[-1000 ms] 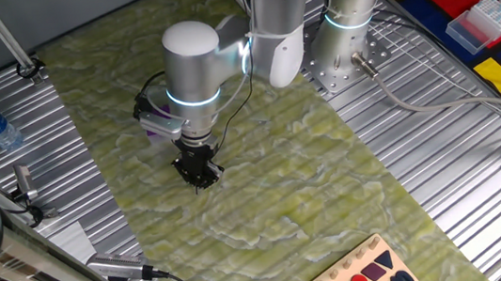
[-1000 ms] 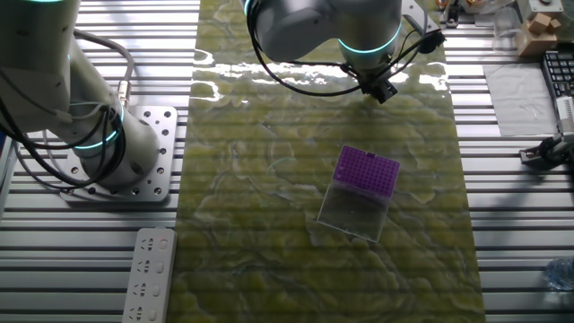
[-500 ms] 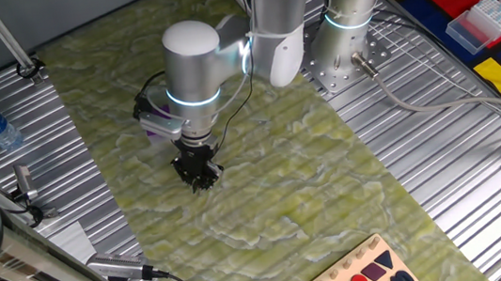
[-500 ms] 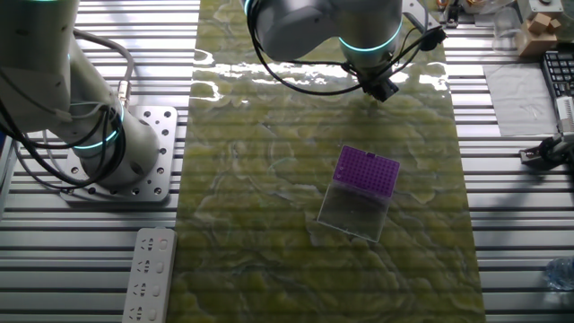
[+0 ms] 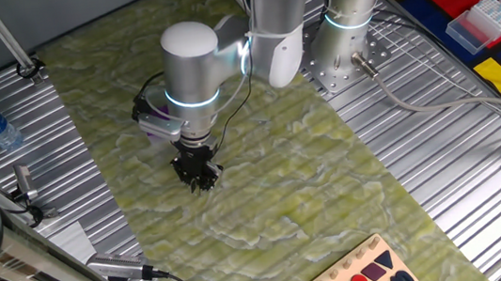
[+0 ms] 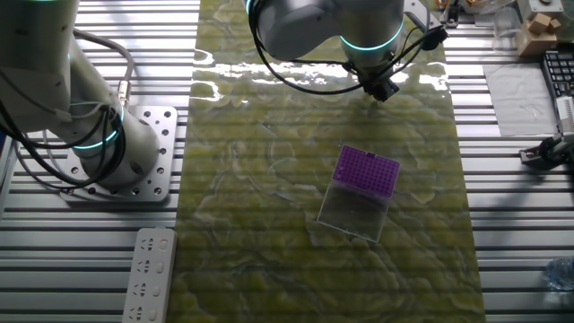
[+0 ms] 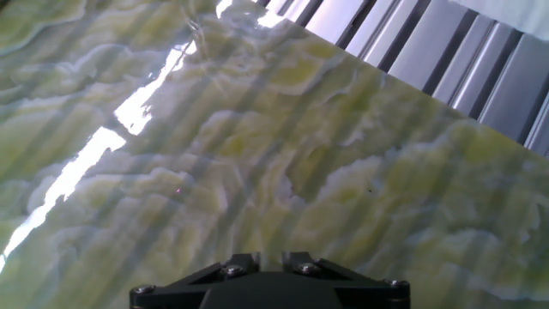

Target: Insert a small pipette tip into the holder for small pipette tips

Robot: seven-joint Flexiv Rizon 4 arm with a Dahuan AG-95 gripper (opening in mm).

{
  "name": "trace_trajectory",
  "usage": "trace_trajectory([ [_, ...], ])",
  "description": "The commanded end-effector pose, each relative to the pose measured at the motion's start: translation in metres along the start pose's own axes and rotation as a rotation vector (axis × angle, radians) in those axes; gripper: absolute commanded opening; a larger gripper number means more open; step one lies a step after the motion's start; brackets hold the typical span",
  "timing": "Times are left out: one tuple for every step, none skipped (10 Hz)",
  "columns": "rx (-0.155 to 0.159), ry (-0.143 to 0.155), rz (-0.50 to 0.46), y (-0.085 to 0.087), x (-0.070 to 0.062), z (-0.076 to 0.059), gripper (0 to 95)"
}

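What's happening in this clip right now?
The robot arm holds its black pincer low over the green marbled mat, away from the flat purple rectangular tip holder, which sits beside its clear lid. The hand view shows the mat and ribbed metal table below. No pipette tip is visible, and whether the pincer grips anything is unclear.

bright, even | glare streaks on mat point(image 7: 129, 120) | hand view soft

We see the holder for small pipette tips point(image 6: 366, 170) lying flat on the green mat: a purple rectangular top, slightly rotated, adjoining a pale translucent base section.
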State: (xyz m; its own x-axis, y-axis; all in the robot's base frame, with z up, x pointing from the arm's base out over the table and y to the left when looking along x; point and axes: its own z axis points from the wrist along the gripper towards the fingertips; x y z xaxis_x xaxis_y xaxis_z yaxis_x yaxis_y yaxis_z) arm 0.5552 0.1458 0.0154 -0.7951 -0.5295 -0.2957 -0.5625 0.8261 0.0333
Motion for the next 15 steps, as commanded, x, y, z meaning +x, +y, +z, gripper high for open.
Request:
trace_trajectory([
  [0.001, -0.001, -0.015, -0.0005, -0.0009, -0.0002, 19.0],
  [0.007, 0.003, -0.039, -0.001, -0.0033, -0.0006, 19.0],
  [0.011, 0.007, -0.05, -0.0016, -0.0061, -0.0009, 19.0],
  [0.014, 0.009, -0.076, -0.002, -0.0084, -0.0011, 19.0],
  [0.017, 0.012, -0.089, -0.0021, -0.0087, -0.0011, 19.0],
  [0.026, 0.024, -0.131, -0.0026, -0.0088, -0.001, 19.0],
  [0.035, 0.036, -0.174, -0.003, -0.0087, -0.0011, 19.0],
  [0.043, 0.045, -0.208, -0.003, -0.0087, -0.0012, 19.0],
  [0.049, 0.055, -0.24, -0.0032, -0.0086, -0.0012, 19.0],
  [0.049, 0.059, -0.25, -0.0033, -0.0086, -0.0012, 19.0],
  [0.049, 0.061, -0.251, -0.0034, -0.0085, -0.0012, 19.0],
  [0.047, 0.062, -0.254, -0.0037, -0.0084, -0.0012, 19.0],
  [0.045, 0.063, -0.254, -0.0038, -0.0084, -0.0013, 19.0],
  [0.04, 0.072, -0.256, -0.0041, -0.0082, -0.0014, 19.0],
  [0.035, 0.086, -0.26, -0.005, -0.0076, -0.0015, 19.0],
])
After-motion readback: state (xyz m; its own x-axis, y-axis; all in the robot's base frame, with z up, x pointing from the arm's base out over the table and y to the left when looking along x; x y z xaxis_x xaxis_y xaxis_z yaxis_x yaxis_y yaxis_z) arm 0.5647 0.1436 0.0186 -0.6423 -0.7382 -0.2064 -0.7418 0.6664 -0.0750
